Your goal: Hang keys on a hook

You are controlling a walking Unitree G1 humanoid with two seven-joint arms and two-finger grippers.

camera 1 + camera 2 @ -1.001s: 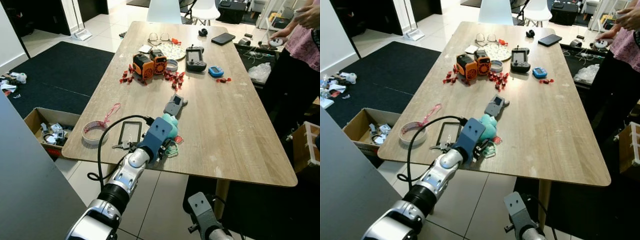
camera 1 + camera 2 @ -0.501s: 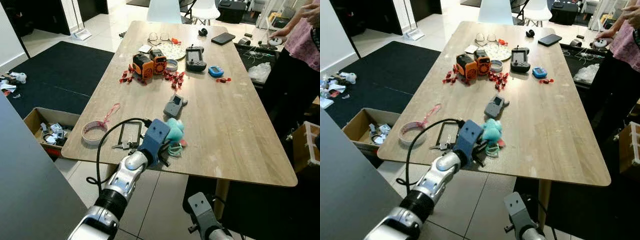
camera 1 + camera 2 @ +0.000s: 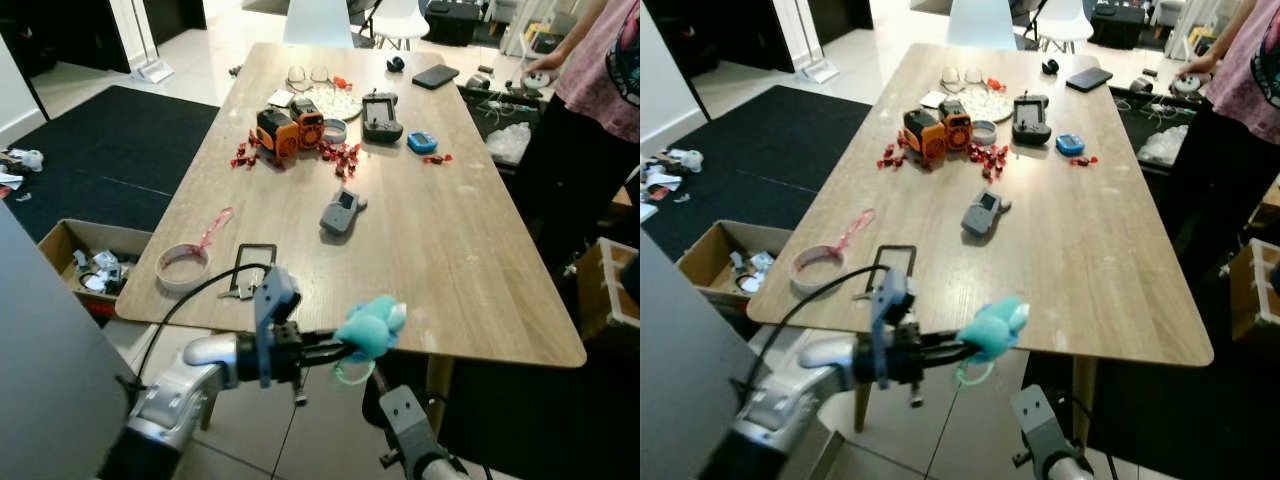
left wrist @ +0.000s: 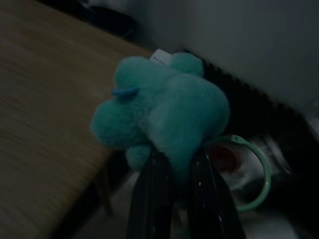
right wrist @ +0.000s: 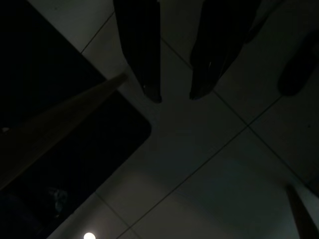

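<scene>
Keys (image 3: 368, 330): soft teal plush with thin green ring, light, floppy. Left gripper (image 3: 345, 349) fingers pinched the plush, off the table's (image 3: 450, 250) near edge. Right gripper (image 5: 174, 94) hung idle, fingers parted. Ring likely best for hooking.

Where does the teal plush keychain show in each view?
Left eye view: teal plush keychain between the left gripper fingers, off the wooden table near edge.
Right eye view: same, lower centre.
Left wrist view: centre, above the fingers, green ring beside.
Right wrist view: dark floor instead.
Shared landmark: the table's near edge.
</scene>
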